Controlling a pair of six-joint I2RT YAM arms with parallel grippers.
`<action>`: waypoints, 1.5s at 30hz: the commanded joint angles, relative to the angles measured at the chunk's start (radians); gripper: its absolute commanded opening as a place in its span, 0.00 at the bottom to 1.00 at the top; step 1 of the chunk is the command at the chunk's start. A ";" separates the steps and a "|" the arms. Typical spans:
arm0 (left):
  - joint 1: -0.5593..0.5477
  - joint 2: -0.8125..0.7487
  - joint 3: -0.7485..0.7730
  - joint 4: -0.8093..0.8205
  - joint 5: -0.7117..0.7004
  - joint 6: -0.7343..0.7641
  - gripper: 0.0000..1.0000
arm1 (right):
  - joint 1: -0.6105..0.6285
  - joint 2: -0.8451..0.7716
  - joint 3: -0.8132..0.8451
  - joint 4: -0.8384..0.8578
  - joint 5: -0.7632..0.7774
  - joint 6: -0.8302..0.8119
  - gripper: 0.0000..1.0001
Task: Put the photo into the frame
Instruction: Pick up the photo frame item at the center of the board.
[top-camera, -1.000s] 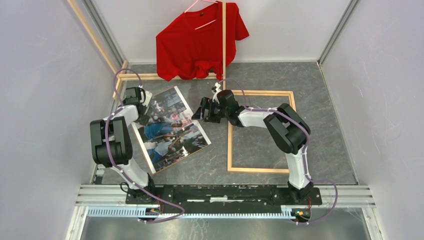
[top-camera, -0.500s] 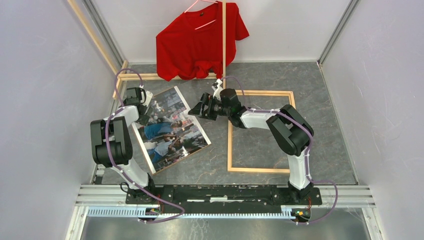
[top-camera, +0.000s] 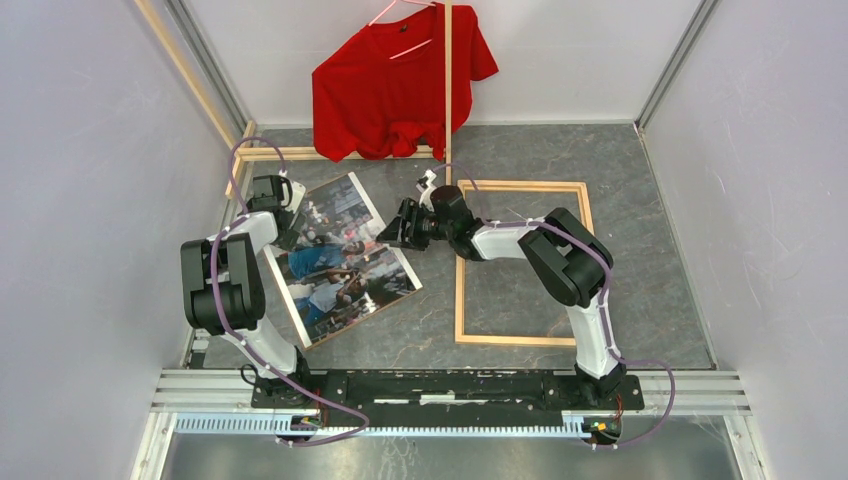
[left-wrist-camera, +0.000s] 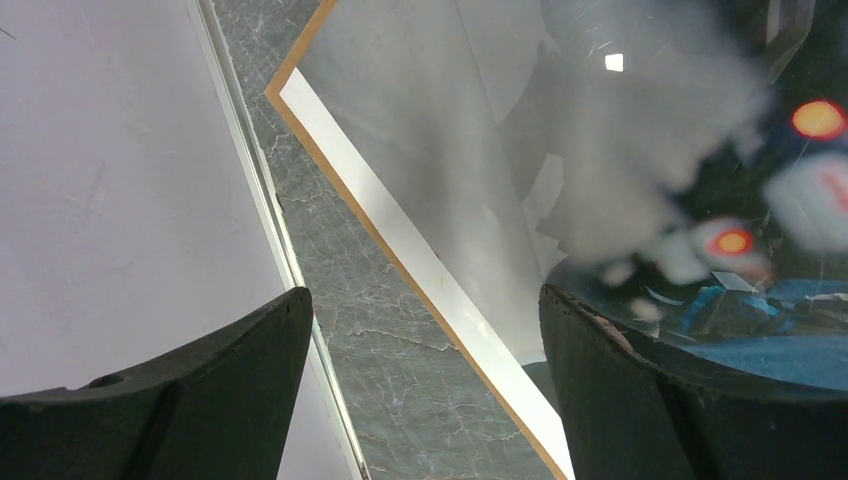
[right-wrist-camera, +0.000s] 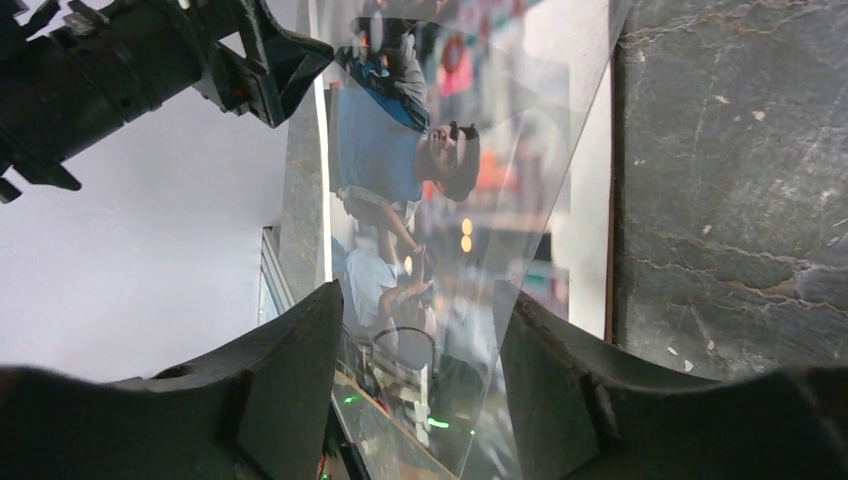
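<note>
On the grey desk (top-camera: 640, 200), the photo (top-camera: 340, 258) lies face up and askew, near the frame (top-camera: 460, 300) but not touching it. The frame lies flat to the photo's right. The left gripper (top-camera: 288, 228) hovers at the photo's far-left edge, jaws wide astride the white border. The right gripper (top-camera: 396, 228) sits at its far-right edge, jaws apart around the glossy sheet, not clamped.

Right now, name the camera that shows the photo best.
Top external: nearly the whole photo lies in view. Left wrist shows only one corner and a glare-covered part; right wrist a close, glare-streaked part.
</note>
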 joint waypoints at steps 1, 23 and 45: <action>0.007 0.071 -0.073 -0.117 0.065 0.023 0.91 | 0.004 -0.003 0.066 -0.018 0.027 -0.028 0.57; 0.074 -0.119 0.191 -0.466 0.256 -0.040 1.00 | 0.103 -0.492 -0.298 -0.137 0.110 -0.214 0.00; 0.047 -0.215 0.162 -0.525 0.319 -0.051 1.00 | -0.142 -1.087 0.322 -1.321 0.804 -0.818 0.00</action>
